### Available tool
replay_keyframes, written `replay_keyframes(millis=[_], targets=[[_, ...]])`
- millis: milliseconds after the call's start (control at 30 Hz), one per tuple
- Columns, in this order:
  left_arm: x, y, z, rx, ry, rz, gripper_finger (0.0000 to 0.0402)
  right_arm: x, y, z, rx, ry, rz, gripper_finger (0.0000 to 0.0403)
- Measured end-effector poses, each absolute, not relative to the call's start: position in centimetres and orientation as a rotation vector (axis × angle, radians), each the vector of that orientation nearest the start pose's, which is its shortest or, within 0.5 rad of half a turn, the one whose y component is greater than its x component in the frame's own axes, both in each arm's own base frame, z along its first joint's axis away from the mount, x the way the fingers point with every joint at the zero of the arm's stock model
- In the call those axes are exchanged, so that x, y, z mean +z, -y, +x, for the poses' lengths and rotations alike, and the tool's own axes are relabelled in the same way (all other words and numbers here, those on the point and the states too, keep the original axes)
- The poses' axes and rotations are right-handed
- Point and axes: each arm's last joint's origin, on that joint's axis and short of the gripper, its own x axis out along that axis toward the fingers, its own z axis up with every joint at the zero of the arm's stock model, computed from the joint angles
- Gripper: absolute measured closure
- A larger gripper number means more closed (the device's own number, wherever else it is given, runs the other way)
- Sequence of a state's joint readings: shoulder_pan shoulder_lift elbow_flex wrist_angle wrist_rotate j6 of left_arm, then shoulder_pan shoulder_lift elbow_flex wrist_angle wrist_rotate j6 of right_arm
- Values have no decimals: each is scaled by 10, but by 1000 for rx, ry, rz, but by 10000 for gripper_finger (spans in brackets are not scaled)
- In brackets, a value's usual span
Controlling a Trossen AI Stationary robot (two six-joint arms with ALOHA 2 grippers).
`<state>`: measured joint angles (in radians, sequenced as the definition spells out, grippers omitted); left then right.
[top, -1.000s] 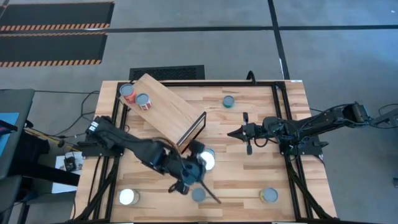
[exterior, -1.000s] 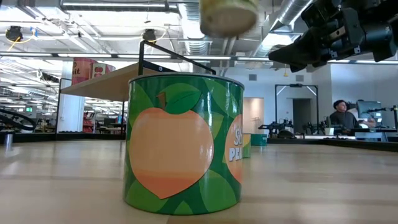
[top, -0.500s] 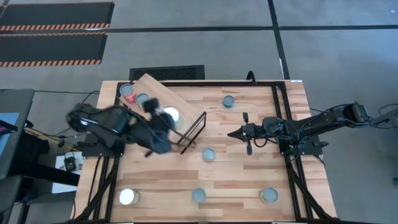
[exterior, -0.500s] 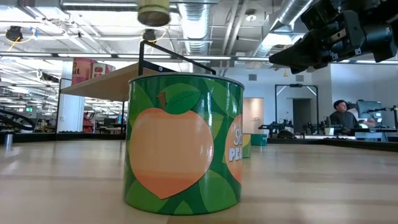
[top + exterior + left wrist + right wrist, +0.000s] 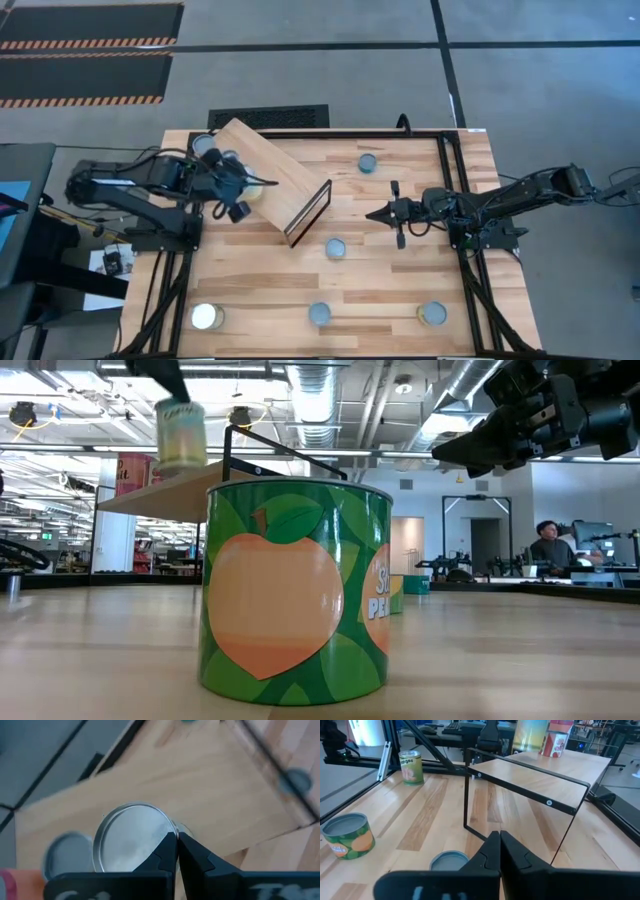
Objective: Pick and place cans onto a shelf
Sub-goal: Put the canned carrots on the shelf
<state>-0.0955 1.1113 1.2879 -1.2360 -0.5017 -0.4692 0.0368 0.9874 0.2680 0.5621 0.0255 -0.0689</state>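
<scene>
Holding 1 can over shelf | L end effector clamped | 5 cans on table

The nearest can is green with a leaf pattern and a big orange peach on its side; the can in the air is pale green and cream; the shelf is light plain wood with a black-edged end panel; the table is planked in pale and honey tones; a red can stands on the shelf; both arms are dark; the floor carries black mats striped orange.
</scene>
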Motion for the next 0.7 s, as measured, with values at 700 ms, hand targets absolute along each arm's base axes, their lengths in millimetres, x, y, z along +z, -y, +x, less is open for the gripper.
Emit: replay_keyframes(millis=[700], targets=[[349, -19, 179, 674, -934, -142, 400, 193, -6, 194, 14, -150, -77, 388]])
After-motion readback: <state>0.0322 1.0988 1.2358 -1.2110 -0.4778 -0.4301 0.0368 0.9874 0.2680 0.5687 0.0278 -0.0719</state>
